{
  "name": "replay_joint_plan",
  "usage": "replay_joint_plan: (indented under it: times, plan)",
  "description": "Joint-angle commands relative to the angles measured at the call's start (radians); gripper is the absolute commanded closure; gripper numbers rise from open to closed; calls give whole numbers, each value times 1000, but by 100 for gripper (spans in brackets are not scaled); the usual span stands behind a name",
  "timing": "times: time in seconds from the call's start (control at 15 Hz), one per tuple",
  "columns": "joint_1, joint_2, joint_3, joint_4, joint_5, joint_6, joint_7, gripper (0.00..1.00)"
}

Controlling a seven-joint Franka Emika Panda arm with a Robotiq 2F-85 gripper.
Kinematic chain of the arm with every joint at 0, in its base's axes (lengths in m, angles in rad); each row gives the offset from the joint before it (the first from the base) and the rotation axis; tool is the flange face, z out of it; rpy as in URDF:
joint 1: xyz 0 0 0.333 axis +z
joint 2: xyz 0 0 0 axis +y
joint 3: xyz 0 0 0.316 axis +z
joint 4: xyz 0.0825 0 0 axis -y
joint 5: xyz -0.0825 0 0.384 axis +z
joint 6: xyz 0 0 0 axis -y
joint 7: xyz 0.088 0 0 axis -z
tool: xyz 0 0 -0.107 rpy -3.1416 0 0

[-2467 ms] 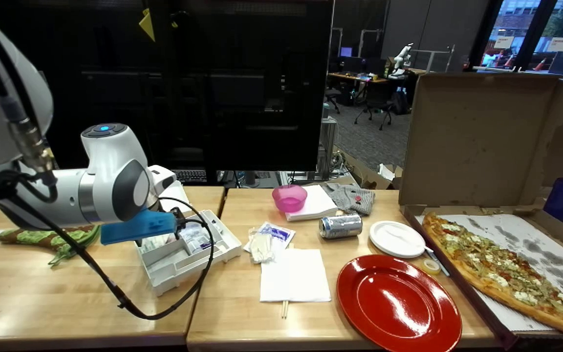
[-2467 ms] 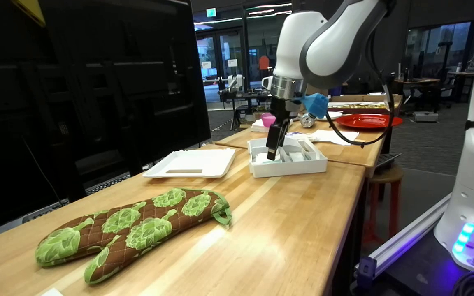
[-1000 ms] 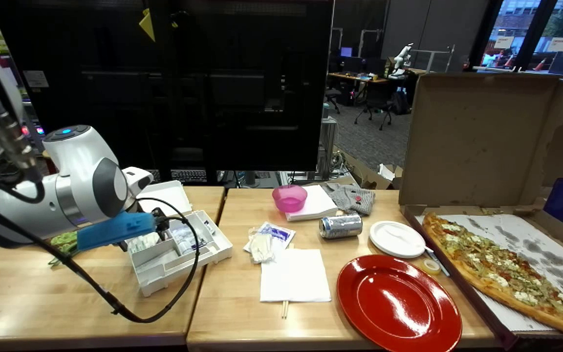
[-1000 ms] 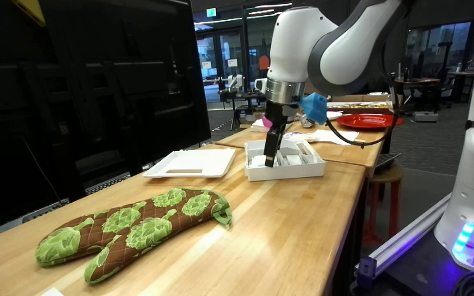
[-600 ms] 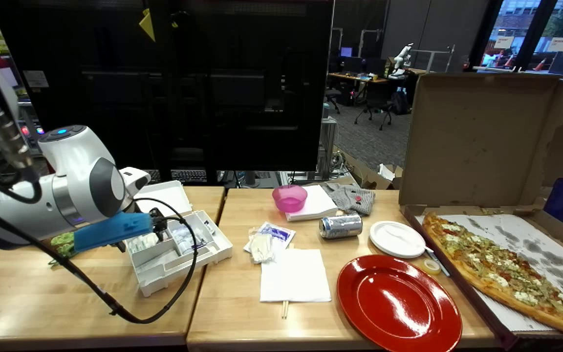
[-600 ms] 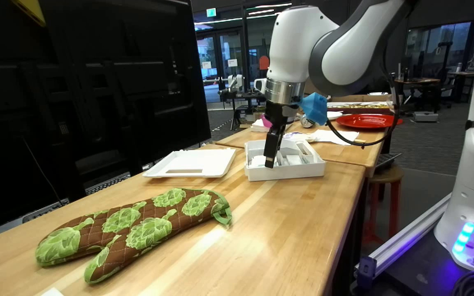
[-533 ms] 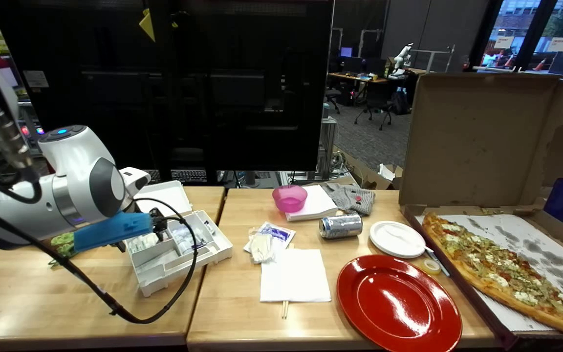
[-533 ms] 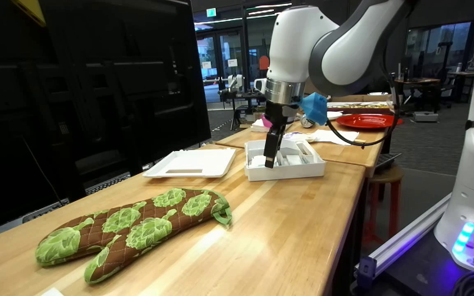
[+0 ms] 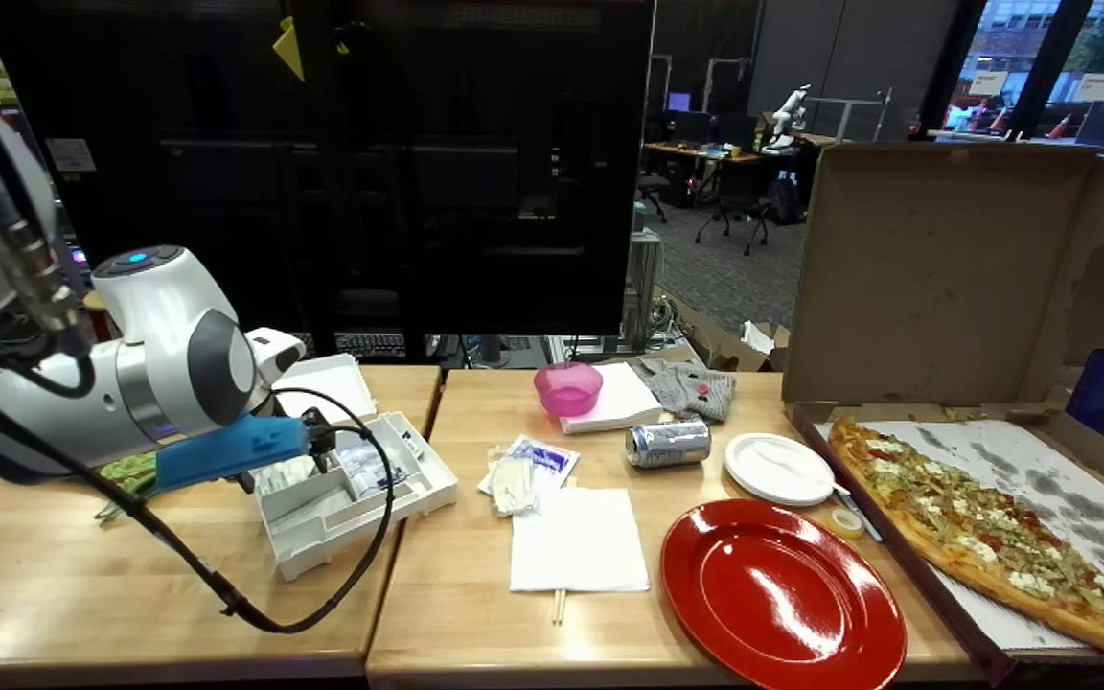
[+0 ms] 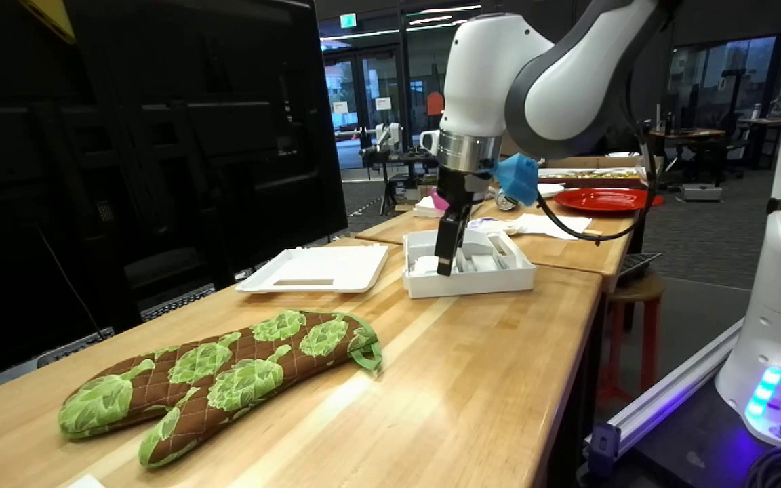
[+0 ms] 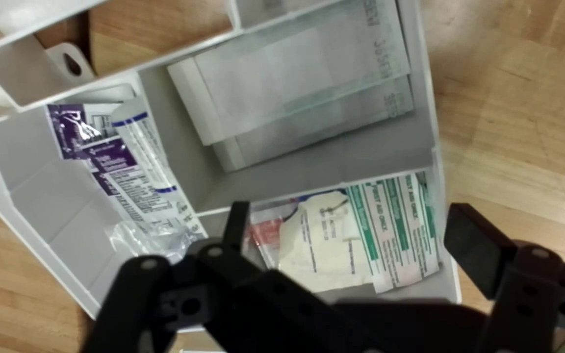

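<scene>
My gripper stands open above an end compartment of a white first-aid box, nothing between its fingers. Beneath it lie green-striped bandage packets and a cream packet. In the wrist view one finger shows past the box's end wall, over the wood. Other compartments hold pale gauze packets, purple sachets and a white tube with blue bands. In an exterior view the gripper overlaps the near wall of the box; contact cannot be told. A blue mount partly hides the fingers.
A white lid lies beside the box, a patterned oven mitt nearer that camera. A large black screen stands behind the table. A red plate, can, napkin and pizza box occupy the adjoining table.
Over the earlier frames the arm moved toward the oven mitt, and the box shifted slightly the same way. In the last half second the arm has come back a little.
</scene>
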Motion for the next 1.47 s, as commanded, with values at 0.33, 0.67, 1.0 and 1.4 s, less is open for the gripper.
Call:
replay_joint_plan:
  times: [0.33,0.67,1.0,1.4]
  plan:
    - [-2,-3,29,14,-19,-19,18,0]
    - [-5,12,50,26,-28,-20,20,0]
    - [-11,32,37,32,-23,-12,5,0]
    - [-14,29,21,31,-15,-13,-2,0]
